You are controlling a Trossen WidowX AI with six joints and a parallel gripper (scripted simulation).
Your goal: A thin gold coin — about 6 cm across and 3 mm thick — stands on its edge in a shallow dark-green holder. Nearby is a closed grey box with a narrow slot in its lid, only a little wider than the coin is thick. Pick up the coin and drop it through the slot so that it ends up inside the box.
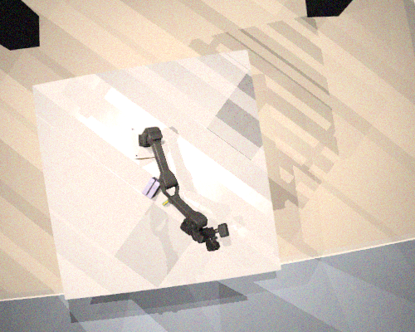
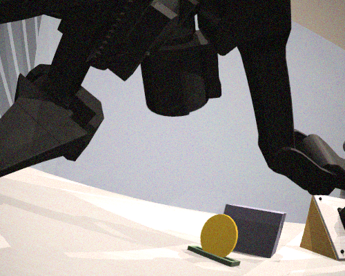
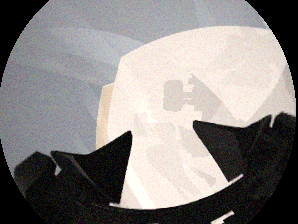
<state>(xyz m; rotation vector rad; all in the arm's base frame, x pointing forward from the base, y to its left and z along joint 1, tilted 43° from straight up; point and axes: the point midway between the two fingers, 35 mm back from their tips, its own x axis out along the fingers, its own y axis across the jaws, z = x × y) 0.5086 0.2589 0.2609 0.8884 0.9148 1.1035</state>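
"Gold disc first: where does your coin [image 1: 165,202] [image 2: 219,235] stand, and how much have you done?"

"It stands on edge in your green holder [image 2: 234,263]; you have not lifted it, so by my reading you are at the very start; the pickup, the carry and the drop are all left to you."

"And your gripper [image 1: 212,238] [image 2: 41,127] [image 3: 162,128]?"

"Its fingers are spread wide, with nothing pinched between them; the wrist view shows you only the pale table [image 1: 86,232] [image 2: 92,238] [image 3: 150,117] past the tips; from above, you can see it well off to one side of the coin."

"What about your box [image 1: 148,185] [image 2: 256,229]?"

"It sits near the coin, lid on; from above you can make out the slot [image 1: 152,187] as a dark line; you still need to bring the gripper over, close on the coin's flat faces and lift straight up."

"Then you turn the coin to match the slot; that looks like your hardest part, since a slight tilt could leave it caught on the lid."
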